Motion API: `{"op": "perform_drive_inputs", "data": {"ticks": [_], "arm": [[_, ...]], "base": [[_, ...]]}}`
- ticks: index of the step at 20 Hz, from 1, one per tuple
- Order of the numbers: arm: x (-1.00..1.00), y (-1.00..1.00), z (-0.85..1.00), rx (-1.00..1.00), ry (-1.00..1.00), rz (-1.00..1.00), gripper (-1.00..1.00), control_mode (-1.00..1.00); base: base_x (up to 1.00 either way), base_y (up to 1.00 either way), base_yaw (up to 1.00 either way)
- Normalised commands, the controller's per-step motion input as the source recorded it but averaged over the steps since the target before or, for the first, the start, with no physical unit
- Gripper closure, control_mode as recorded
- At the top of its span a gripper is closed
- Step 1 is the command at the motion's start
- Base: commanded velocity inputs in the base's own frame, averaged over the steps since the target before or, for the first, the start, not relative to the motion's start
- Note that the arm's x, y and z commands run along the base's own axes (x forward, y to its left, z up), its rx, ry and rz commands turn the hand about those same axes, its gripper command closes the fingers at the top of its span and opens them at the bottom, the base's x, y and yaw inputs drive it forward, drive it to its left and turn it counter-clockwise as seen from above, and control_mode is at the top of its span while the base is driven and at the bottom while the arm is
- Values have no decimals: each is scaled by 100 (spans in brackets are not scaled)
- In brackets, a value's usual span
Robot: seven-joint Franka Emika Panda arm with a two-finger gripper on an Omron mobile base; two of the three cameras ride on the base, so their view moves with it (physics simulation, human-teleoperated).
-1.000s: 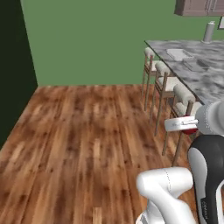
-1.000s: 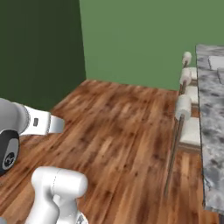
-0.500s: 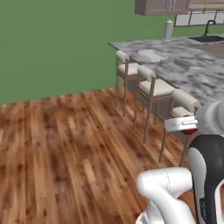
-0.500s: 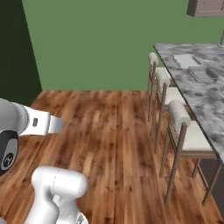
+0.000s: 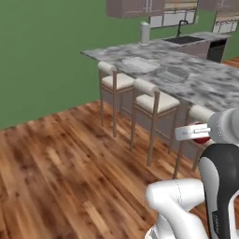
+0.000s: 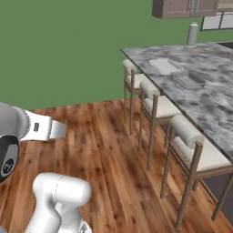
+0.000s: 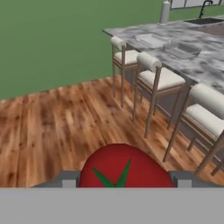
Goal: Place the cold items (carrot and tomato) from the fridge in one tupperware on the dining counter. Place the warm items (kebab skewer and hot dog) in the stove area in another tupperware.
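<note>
Your end effector (image 7: 124,186) is clamped on the tomato (image 7: 125,168); both tupperwares (image 7: 181,50) sit far ahead on the tabletop (image 7: 205,65), apparently empty. Delivery and everything else remain.

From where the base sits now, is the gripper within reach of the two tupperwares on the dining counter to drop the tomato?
Probably not yet. The gripper, shut on the tomato, sits well short of the tupperwares, with stools lining the counter edge between them.

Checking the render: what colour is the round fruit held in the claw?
Red, with a green stem star; the round tomato shows best in the hand view.
</note>
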Motion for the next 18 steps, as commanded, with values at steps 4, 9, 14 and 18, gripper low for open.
{"op": "perform_drive_inputs", "data": {"ticks": [4, 9, 14, 18], "arm": [[0, 0, 0, 0, 0, 0, 100, 100], [0, 0, 0, 0, 0, 0, 100, 100], [0, 0, 0, 0, 0, 0, 100, 100], [0, 0, 0, 0, 0, 0, 100, 100]], "base": [[98, 85, -47], [91, 91, -45], [84, 100, -38], [82, 100, -37]]}}
